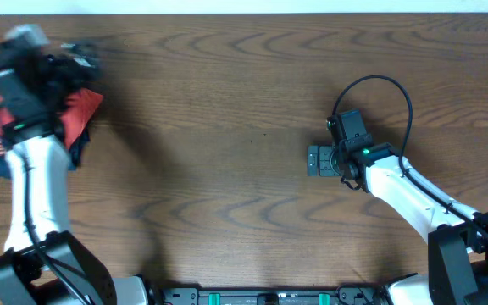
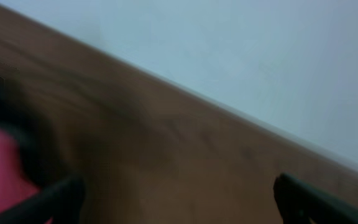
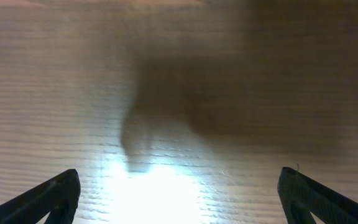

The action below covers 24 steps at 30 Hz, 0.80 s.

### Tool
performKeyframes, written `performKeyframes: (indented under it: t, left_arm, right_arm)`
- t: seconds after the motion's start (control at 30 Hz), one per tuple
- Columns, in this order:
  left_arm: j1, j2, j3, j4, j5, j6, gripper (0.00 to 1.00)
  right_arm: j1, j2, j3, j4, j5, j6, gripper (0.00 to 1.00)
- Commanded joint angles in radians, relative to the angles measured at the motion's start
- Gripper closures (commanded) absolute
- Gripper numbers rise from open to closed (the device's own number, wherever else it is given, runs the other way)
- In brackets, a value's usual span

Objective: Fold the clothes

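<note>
Wood table [image 1: 227,127] carries the coral T-shirt [image 1: 83,110] folded at its far left edge, under the left arm: folding looks finished, no fold left to do. Left gripper [image 2: 182,196] and right gripper [image 1: 318,161] both gape, grasping nothing.

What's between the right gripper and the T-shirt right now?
Only bare wooden table, seen in the overhead view; nothing lies between the right gripper and the coral T-shirt.

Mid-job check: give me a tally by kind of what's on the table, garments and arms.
Coral T-shirt: 1
Dark garment, mostly hidden: 1
Robot arms, each gripper open: 2 (left gripper, right gripper)
Total: 4
</note>
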Motion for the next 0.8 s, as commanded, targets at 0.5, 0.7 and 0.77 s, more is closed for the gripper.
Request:
performKeyframes:
  t: [0.5,0.7,0.77]
  left_arm:
    - [-0.486,-0.028,0.003,-0.785,-0.325,0.192,0.02]
    - [-0.486,-0.197,-0.026,-0.896,-0.325,0.213,0.02]
    - [-0.486,-0.286,-0.048,-0.895,-0.325,0.21,0.02]
  right_arm:
    - [-0.214,-0.262,0.055,-0.02,0.001,0.04,0.01]
    - [-0.274,-0.479,0.053,-0.282,0.053,0.011,0.01]
    - [-0.271,-0.54,0.053,-0.344,0.078,0.011,0.01]
